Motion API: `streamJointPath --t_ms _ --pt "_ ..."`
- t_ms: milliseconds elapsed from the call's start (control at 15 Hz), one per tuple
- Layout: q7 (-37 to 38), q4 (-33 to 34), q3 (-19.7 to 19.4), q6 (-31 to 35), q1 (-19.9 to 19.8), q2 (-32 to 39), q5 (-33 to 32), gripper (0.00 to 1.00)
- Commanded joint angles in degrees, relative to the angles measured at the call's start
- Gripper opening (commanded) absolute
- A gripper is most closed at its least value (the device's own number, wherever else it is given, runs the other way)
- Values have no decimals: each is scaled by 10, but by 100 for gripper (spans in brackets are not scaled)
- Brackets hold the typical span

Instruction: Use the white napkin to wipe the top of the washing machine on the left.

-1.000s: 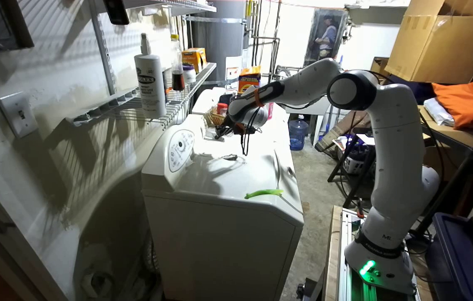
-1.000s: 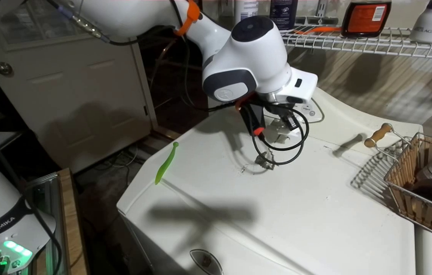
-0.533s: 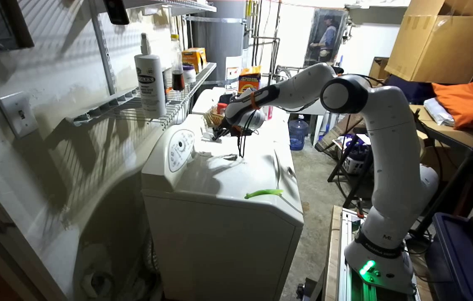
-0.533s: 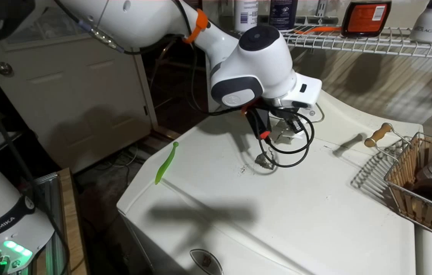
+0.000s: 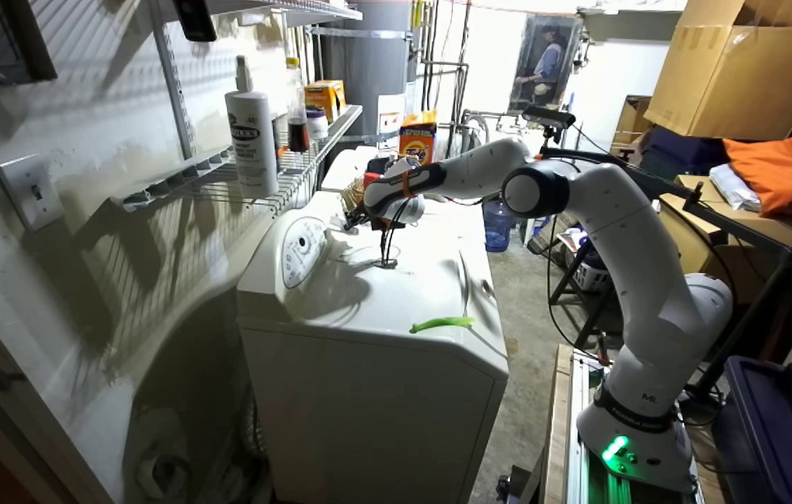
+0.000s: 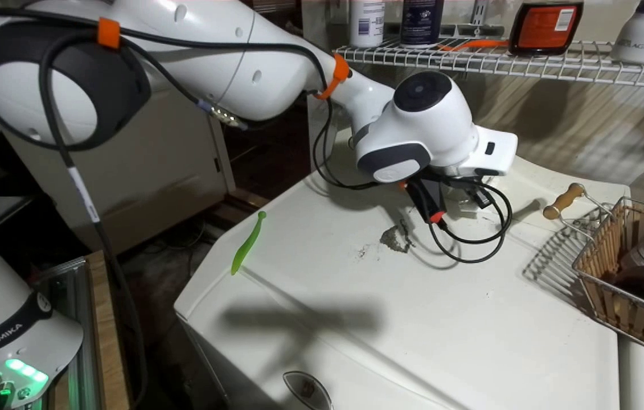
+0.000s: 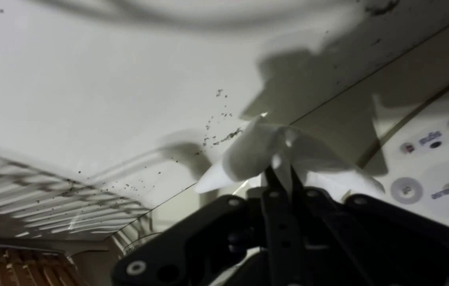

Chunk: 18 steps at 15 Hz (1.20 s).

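On the washing machine point(image 6: 413, 319), sweeping too far sideways could bump the wire basket point(image 6: 603, 299). Hand point(image 7: 283, 172) is clenched on a bunched white napkin point(image 7: 244, 159) at the machine's rear, contact unclear; dragging hard could tug it loose, skimming high would wipe nothing. Count: one washing machine in play, one basket, one hand, one napkin, one green worm-shaped piece point(image 6: 248, 245).

The white arm point(image 5: 630, 241) has dark joint caps point(image 6: 423, 90), orange straps point(image 6: 340, 73), looping black cables point(image 6: 46, 85), a green-lit base point(image 6: 31, 348) lettered "EMIKA" and a black gripper point(image 7: 282, 172) with pale screws point(image 7: 234, 202).
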Motion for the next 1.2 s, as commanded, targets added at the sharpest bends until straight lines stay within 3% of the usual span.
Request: streamJointPath --t_ms 0,667,1133 --pt "3 137 3 -11 0 92 -22 1" --pt "-19 363 9 -68 5 243 -25 1" --pt "-14 413 -4 -89 11 283 -49 1"
